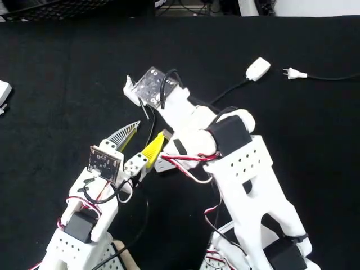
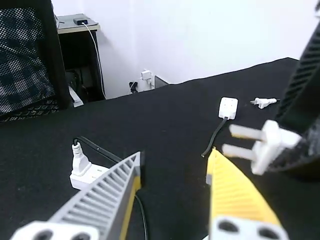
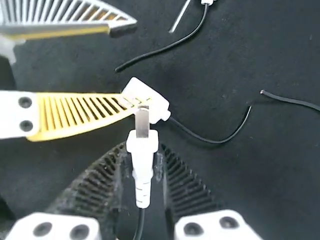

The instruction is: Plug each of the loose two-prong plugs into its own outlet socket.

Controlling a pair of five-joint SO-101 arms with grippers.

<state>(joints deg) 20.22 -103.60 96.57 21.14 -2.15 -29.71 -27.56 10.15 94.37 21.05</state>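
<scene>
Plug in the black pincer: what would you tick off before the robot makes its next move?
1. Held plug gripped in the right pincer: ok.
2. Its prongs aimed at the near socket: ok.
3. Prongs lined up with the slots: cannot tell.
4. Near socket steadied: cannot tell; the left pincer is open, beside it.
5. Far plug inserted in the far socket: not ok, lying apart.

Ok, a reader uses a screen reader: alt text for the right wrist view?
The right gripper is shut on a white two-prong plug, prongs pointing at a white socket by the yellow finger of the left gripper. Black cords lie on the black table.
</scene>
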